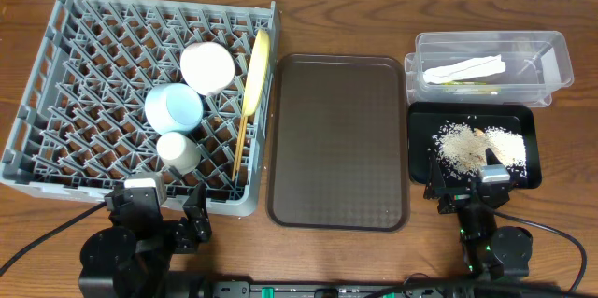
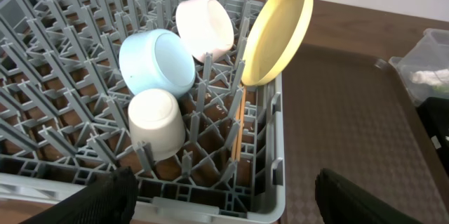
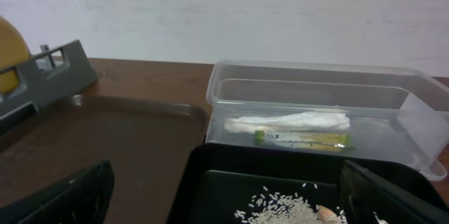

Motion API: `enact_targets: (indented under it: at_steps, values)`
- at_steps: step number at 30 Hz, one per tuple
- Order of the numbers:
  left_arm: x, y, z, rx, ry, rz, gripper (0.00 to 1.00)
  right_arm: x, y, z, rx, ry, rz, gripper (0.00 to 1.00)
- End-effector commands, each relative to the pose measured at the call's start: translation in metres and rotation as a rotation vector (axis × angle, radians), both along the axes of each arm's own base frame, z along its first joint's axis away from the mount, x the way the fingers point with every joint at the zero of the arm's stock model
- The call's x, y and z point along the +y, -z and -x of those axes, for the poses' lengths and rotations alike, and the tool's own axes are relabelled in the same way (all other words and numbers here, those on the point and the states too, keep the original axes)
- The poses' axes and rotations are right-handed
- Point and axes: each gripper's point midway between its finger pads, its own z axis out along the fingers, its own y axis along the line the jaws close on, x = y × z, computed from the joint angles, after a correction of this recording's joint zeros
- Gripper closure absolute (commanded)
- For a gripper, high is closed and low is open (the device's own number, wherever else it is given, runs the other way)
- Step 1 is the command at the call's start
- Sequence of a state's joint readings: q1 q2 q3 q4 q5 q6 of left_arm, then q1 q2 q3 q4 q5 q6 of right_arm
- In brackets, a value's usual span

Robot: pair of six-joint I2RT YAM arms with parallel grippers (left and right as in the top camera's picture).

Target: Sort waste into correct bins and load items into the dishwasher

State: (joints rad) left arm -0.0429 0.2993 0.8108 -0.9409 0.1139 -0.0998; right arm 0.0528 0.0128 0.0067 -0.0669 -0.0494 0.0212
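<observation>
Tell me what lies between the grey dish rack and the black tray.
The brown serving tray lies between dish rack and black tray; the overhead view shows it.

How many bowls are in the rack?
2. The white bowl is beside the yellow plate; the light blue bowl is between it and the cream cup. None looks hidden.

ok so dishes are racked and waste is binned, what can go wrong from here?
1. The yellow plate stands on edge, leaning toward the right wall of the grey rack; a bump could tip it onto the brown tray.
2. The chopsticks rest between pegs over open lattice; they might slip through if the rack is lifted.
3. The food scraps lie loose in the shallow black tray, with the right gripper open at its near edge; a nudge may scatter them.
</observation>
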Motion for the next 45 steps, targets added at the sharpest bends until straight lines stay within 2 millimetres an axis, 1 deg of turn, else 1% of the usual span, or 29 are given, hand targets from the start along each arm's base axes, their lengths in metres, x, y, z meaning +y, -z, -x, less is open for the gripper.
enact_targets:
  at_steps: [1,27,32,34,38,42,45]
  values:
    - [-0.001,0.001,0.0,0.001,0.015,-0.009,0.16,0.002,0.0,0.0,-0.001,-0.006,0.016,0.01]
    - [-0.001,0.001,0.0,0.001,0.014,-0.009,0.16,0.002,0.0,0.0,-0.001,-0.006,0.016,0.01]
    - [0.003,0.008,0.003,0.024,-0.002,-0.029,0.16,0.002,0.0,0.0,-0.001,-0.006,0.016,0.01]
    - [0.003,0.014,0.003,0.032,-0.002,-0.029,0.16,0.002,0.0,0.0,-0.001,-0.006,0.016,0.01]
    - [0.003,0.034,0.0,0.02,-0.002,-0.028,0.16,0.002,0.0,0.0,-0.001,-0.006,0.016,0.01]
    - [0.002,0.057,-0.011,-0.038,-0.003,-0.025,0.16,0.002,0.0,0.0,-0.001,-0.006,0.016,0.01]
    - [0.002,0.07,-0.022,-0.096,-0.004,-0.022,0.16,0.002,0.0,0.0,-0.001,-0.006,0.016,0.01]
